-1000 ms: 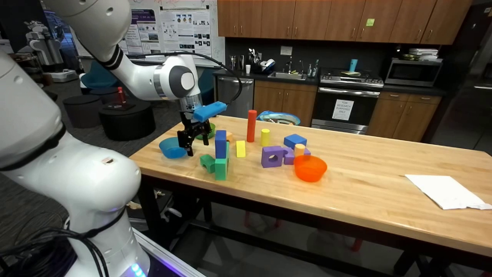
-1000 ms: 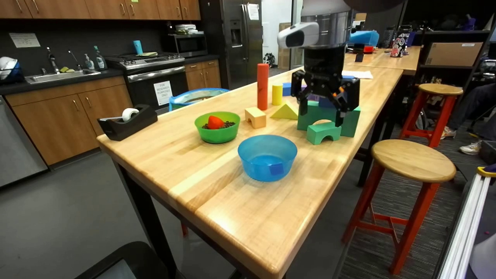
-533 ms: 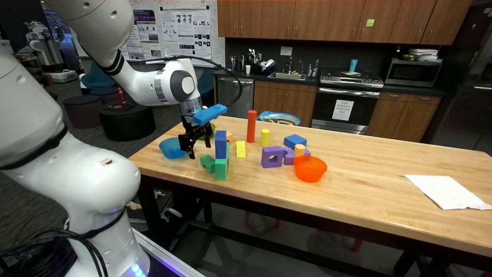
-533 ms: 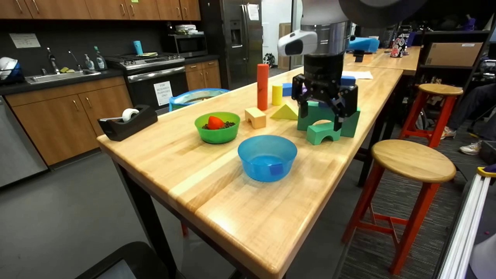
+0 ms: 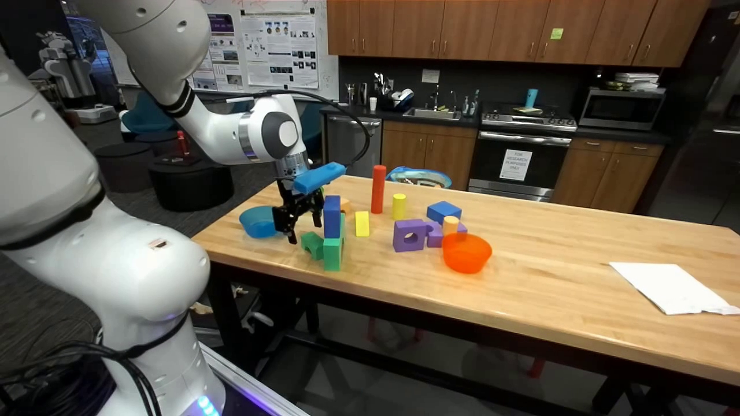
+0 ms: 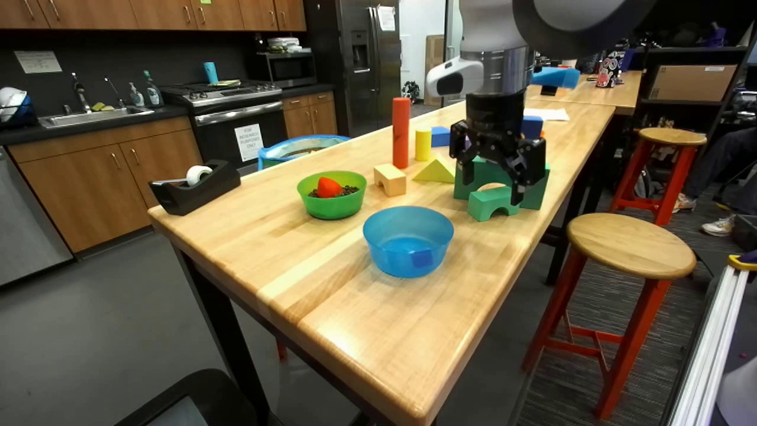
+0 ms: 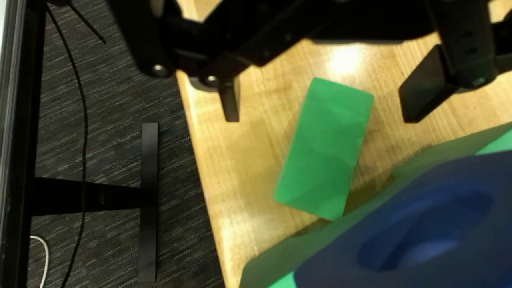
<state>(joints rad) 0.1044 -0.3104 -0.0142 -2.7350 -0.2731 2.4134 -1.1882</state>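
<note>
Wide, empty jaws hung near a green arch (image 7: 326, 148), height hard to judge; this seemed an approach, calling next for lowering around it.

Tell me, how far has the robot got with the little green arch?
Done: the hand is open near the green arch. Now: it looks lined up but holds nothing. Left: perhaps gripping the arch, which sits on the table.
</note>
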